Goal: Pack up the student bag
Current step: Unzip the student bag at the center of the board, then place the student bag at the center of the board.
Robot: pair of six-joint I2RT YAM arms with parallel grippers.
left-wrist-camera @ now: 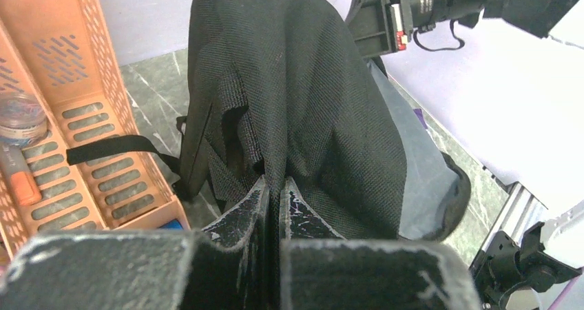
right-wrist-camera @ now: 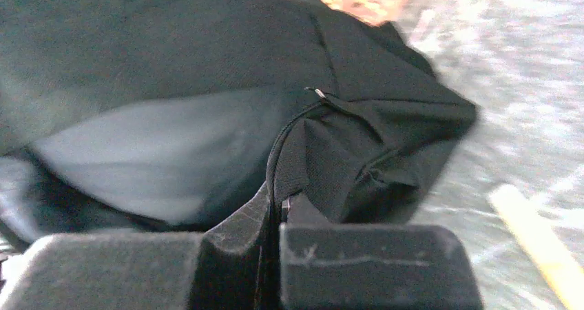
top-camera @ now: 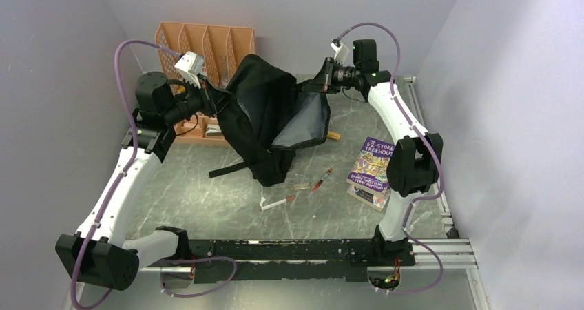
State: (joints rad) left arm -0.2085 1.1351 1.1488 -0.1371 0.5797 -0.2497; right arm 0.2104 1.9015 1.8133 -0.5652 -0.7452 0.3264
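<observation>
Fingers of left gripper (left-wrist-camera: 274, 183) and right gripper (right-wrist-camera: 278, 194) were pinched shut on opposite edges of bag (top-camera: 256, 103), mouth open between them; book (top-camera: 372, 164) lay lower right, right gripper's side.

Right gripper (right-wrist-camera: 278, 201) is pinched tight on the zipper edge of the big black soft fabric backpack (right-wrist-camera: 172, 41), grey lining (right-wrist-camera: 138, 158) showing left, blurry pale stick (right-wrist-camera: 534, 238) lying right.

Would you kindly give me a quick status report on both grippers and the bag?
Left gripper shut on student bag fabric. Right gripper shut on its zipper edge. Mouth held open. Book, pens on table, unpacked.
</observation>
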